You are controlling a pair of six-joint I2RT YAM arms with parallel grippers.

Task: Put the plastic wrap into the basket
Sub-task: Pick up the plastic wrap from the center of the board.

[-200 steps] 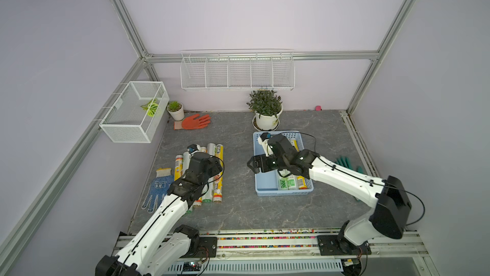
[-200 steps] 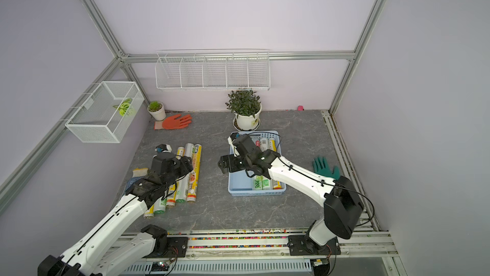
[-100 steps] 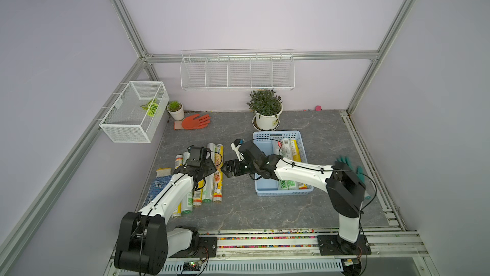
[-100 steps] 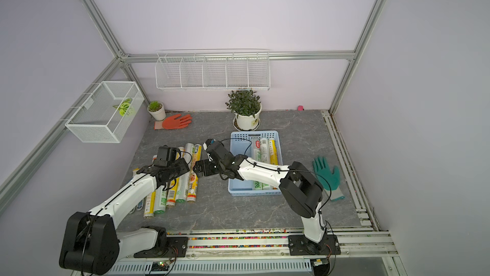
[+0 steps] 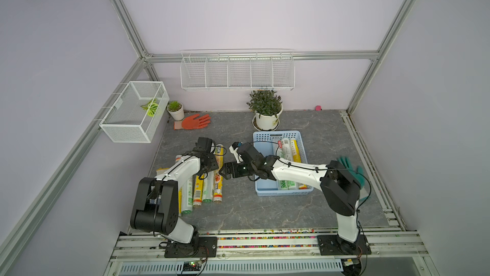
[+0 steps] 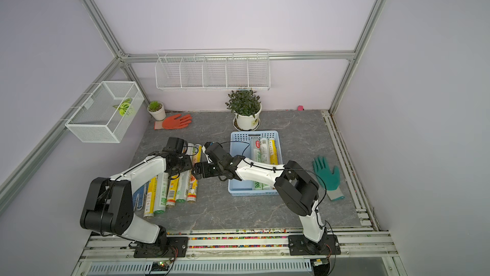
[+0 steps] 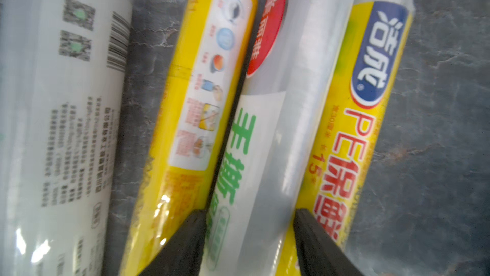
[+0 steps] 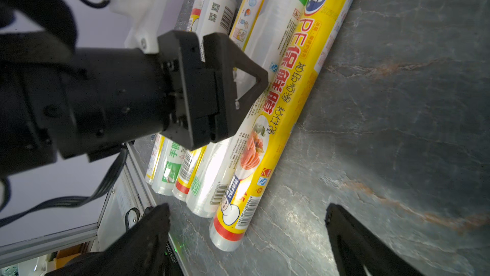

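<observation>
Plastic wrap rolls point(image 5: 197, 190), long and slim, side by side on the grey table point(image 5: 238, 208) in both top views, more inside the light blue plastic basket point(image 5: 275, 133), left wrist view, left gripper point(image 7: 248, 211) squeezing the clear roll with green letters point(image 7: 265, 129), right wrist view, right gripper point(image 8: 246, 205) wide open, holding nothing, near the yellow roll point(image 8: 286, 89)

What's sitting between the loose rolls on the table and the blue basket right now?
Only the right gripper, jaws open, over bare table, between the rolls and the basket; seen in both top views.

Lilac walls point(image 5: 238, 9), grey marbled floor point(image 5: 331, 134), aluminium frame point(image 5: 331, 55), white wire rack point(image 5: 237, 76)
</observation>
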